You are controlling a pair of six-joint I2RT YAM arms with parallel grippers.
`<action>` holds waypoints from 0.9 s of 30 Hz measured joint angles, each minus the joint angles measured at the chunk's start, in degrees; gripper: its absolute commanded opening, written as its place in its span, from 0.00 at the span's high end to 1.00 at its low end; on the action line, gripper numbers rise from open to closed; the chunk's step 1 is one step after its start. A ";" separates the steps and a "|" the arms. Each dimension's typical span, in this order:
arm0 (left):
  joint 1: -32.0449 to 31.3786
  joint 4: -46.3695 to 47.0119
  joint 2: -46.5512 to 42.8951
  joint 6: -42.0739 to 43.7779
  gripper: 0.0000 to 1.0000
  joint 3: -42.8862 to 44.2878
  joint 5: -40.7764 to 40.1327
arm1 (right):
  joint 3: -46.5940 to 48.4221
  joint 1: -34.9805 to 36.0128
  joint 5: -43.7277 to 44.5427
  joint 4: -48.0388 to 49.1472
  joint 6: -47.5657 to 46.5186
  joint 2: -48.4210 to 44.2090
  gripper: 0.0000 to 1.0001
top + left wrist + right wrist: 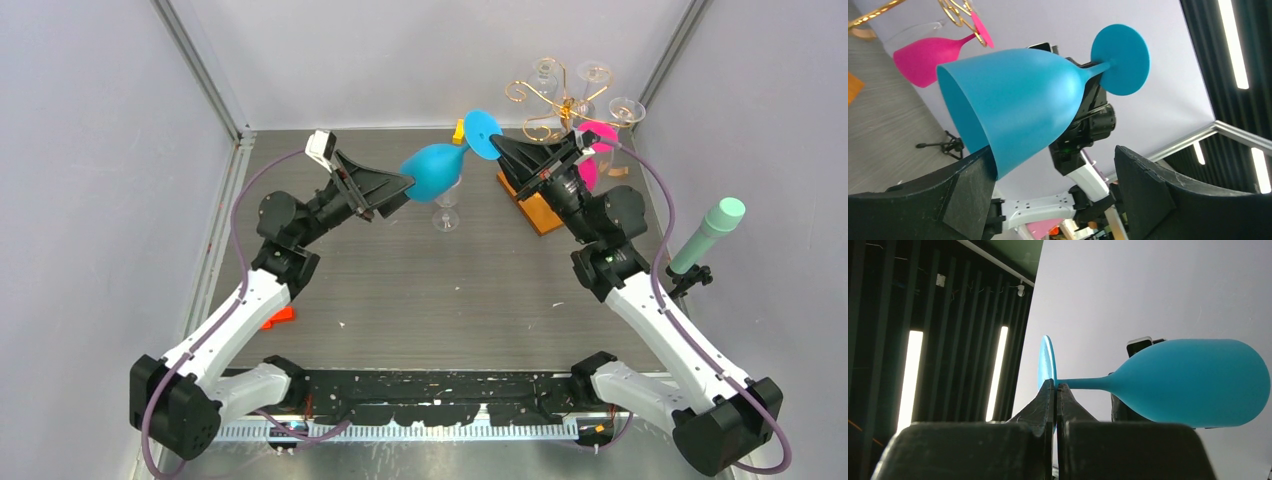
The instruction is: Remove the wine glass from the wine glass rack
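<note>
From above, the opaque turquoise wine glass (435, 170) lies sideways in the air over the grey worktop (420, 290). It is clear of the gold wire wine glass rack (560, 100) and sits between the two arms.

In the left wrist view, the left tool (1054, 155) is spread wide, with the bowl's rim against one finger.

In the right wrist view, the right tool (1056, 387) is clenched on the edge of the foot.

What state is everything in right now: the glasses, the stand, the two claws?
wine glass rack: upright on the table.
blue wine glass: off the rack, sideways in midair.
right gripper: shut on the edge of its foot.
left gripper: open, by its bowl.
pink wine glass: hanging on the rack.
clear glass: standing on the table.
</note>
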 measured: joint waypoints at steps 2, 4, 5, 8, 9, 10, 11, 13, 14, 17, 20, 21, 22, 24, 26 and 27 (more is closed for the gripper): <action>0.07 2.29 0.90 -1.84 0.14 -0.11 0.22 | -0.52 0.00 0.02 1.31 0.83 0.33 1.00; 0.07 4.98 1.66 -3.85 0.18 -0.44 0.39 | -0.61 0.00 0.02 1.75 1.44 0.48 1.00; 0.07 6.16 1.99 -4.68 0.22 -0.50 0.57 | -0.61 0.02 0.00 1.90 1.62 0.48 1.00; 0.09 8.92 2.64 -6.14 0.42 -0.50 0.72 | -0.63 0.00 0.04 2.86 2.27 0.46 1.00; 0.09 9.68 2.75 -6.47 0.51 -0.50 0.81 | -0.66 0.00 0.09 3.06 2.54 0.46 1.00; 0.11 10.21 2.82 -6.82 0.59 -0.50 0.87 | -0.72 0.02 0.20 3.30 2.99 0.42 1.00; 0.15 10.78 2.82 -7.10 0.64 -0.57 0.94 | -0.81 0.00 0.28 3.48 3.32 0.35 1.00; 0.31 12.22 2.82 -7.45 0.75 -0.85 0.92 | -1.44 0.02 0.63 4.33 4.52 0.07 1.00; 0.35 12.63 2.82 -7.56 0.80 -0.94 0.90 | -1.81 0.02 0.68 4.74 5.18 -0.04 1.00; 0.39 14.14 2.56 -7.43 1.00 -1.03 1.03 | -2.64 -0.02 1.46 5.51 7.10 0.17 1.00; 0.39 16.96 1.11 -7.30 1.00 -1.03 0.81 | -3.58 -0.11 1.79 5.31 9.07 1.20 0.92; 0.46 17.09 0.46 -6.95 1.00 -1.03 0.74 | -3.67 -0.02 1.68 5.38 9.60 1.53 0.87; 0.52 17.05 0.02 -6.23 1.00 -1.03 0.72 | -3.67 0.02 1.51 5.62 10.03 1.77 0.75; 0.61 16.20 -0.50 -4.85 1.00 -1.01 0.74 | -3.67 0.07 1.40 5.92 9.81 1.86 0.58; 0.61 13.25 -1.68 -1.92 1.00 -0.57 0.81 | -3.69 0.07 0.90 4.76 8.00 2.12 0.46; 0.70 10.71 -2.40 0.20 1.00 0.00 0.90 | -3.69 0.04 0.72 4.09 6.95 2.38 0.40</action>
